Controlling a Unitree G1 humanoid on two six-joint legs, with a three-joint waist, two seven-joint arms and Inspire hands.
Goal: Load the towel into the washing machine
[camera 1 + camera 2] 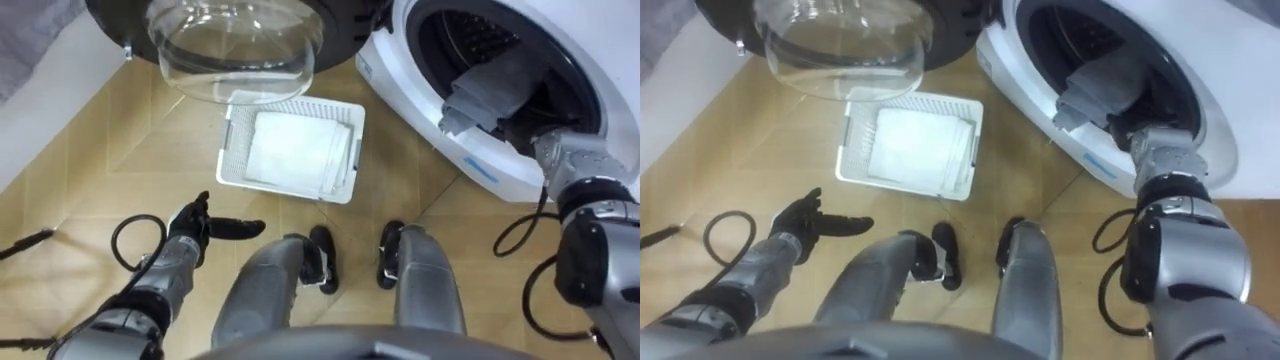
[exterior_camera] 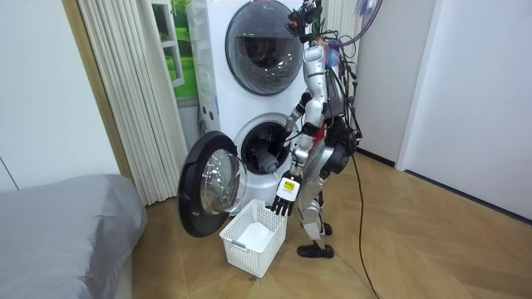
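Now R hand (image 1: pixel 530 132) at towel (image 1: pixel 490 90), L hand (image 1: pixel 190 225) open.

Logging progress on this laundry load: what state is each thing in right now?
Washer door: swung open.
Upper door: shut.
Grey towel: partly inside the washing machine, one end over its rim.
Basket: upright, white cloth inside.
Left robot hand: open, empty.
Right robot hand: in the washer opening, at the towel.
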